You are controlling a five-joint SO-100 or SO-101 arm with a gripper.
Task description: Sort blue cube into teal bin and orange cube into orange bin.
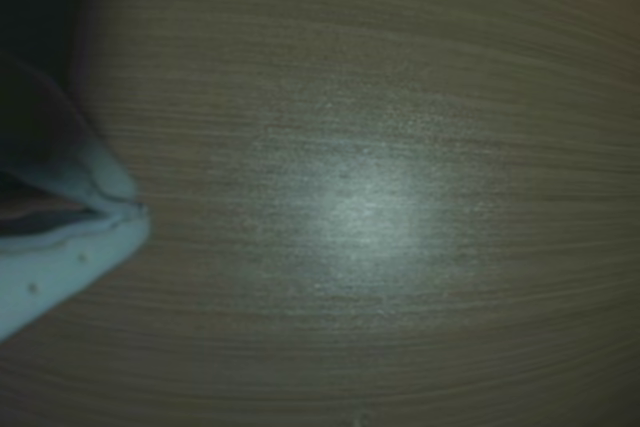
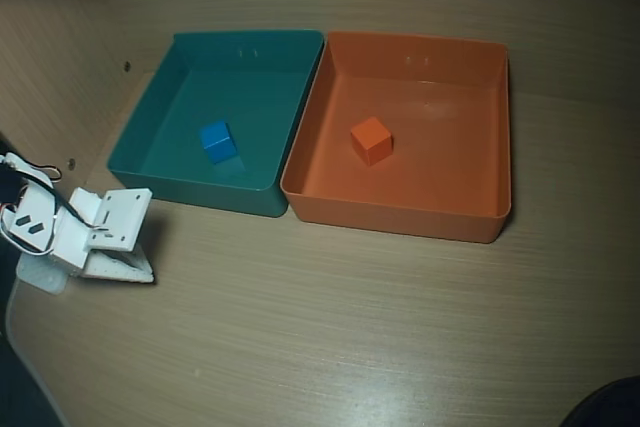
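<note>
One blue cube [image 2: 217, 141]; one orange cube [image 2: 371, 139]; one teal bin [image 2: 150, 127]; one orange bin [image 2: 470, 147]

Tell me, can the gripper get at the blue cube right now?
Probably yes. The blue cube sits alone in the open-topped teal bin, and the gripper rests just outside its near wall; only that low wall lies between.

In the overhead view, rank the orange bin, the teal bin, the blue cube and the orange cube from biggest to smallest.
1. orange bin
2. teal bin, close enough to call alike
3. orange cube and blue cube, which look alike
</note>
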